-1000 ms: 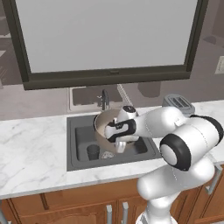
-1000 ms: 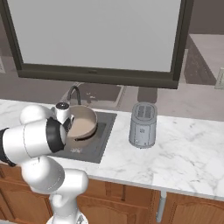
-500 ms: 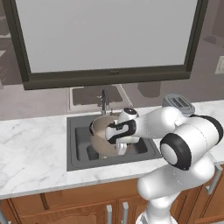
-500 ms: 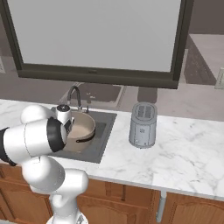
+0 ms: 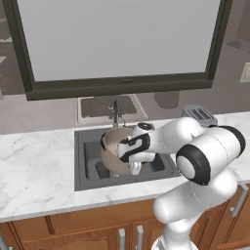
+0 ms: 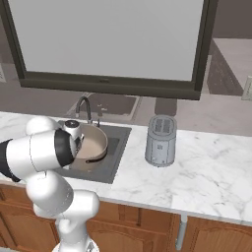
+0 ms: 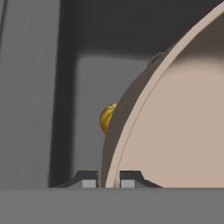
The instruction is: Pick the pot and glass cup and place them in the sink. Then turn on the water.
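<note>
Much of the pot (image 5: 113, 154) was hidden in the left base view: the white forearm and hand crossed its right side, so only the left arc of its rim and wall showed, tilted, above the sink (image 5: 87, 161). In the right base view the arm's shoulder covered the pot's (image 6: 92, 145) left part, and the gripper itself lay behind that shoulder. The sink floor around the pot could be partly made out in both base views.

In the hand view the pot's rim (image 7: 131, 127) swept from 6 o'clock up toward 1 o'clock, its pale interior spreading to the right and cut off by the frame. The gripper (image 7: 108, 178) stood narrow, one fingertip (image 7: 89, 179) on the outer wall and the other on the inner side, pinching the rim between them. A small yellow object (image 7: 106, 117) peeked out at 9 o'clock of the pot wall, mostly hidden behind it; what it was could not be told. The dark faucet (image 5: 116, 113) rose at 12 o'clock of the pot, at the basin's back edge.
</note>
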Available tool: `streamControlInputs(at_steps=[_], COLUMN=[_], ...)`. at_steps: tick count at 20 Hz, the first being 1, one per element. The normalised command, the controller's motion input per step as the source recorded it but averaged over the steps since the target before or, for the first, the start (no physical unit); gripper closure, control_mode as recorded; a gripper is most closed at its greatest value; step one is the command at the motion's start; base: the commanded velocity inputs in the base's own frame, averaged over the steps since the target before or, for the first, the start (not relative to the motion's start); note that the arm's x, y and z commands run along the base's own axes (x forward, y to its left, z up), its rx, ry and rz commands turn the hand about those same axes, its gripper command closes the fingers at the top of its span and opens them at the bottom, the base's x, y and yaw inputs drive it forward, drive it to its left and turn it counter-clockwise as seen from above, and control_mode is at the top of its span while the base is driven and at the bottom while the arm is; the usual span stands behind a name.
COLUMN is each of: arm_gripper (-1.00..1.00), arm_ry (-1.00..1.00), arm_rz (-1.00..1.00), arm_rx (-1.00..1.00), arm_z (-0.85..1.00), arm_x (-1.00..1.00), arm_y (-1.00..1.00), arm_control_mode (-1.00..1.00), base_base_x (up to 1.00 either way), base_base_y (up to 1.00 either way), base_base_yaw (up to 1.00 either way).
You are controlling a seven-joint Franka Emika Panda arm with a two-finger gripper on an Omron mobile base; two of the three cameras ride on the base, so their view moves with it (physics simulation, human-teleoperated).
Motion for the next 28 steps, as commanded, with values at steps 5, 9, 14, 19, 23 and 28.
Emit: streamControlInputs(at_steps=[5, 9, 14, 19, 23, 28], arm_gripper=[1.00, 1.00, 1.00, 1.00, 1.00, 1.00], arm_ry=[0.00, 0.00, 0.00, 0.00, 0.00, 0.00], arm_rz=[-0.02, -0.06, -0.11, -0.14, -0.05, -0.02], arm_rx=[0.00, 0.00, -0.01, -0.03, -0.06, -0.09], arm_z=[-0.03, 0.00, 0.00, 0.00, 0.00, 0.00], arm_x=[0.00, -0.12, -0.23, -0.19, -0.01, 0.00], arm_y=[-0.04, -0.16, -0.29, -0.26, -0.06, 0.00], arm_control_mode=[-1.00, -1.00, -1.00, -1.00, -1.00, -1.00], base_base_x=[0.00, 0.00, 0.00, 0.00, 0.00, 0.00], base_base_y=[0.00, 0.00, 0.00, 0.00, 0.00, 0.00], base_base_yaw=[0.00, 0.00, 0.00, 0.00, 0.00, 0.00])
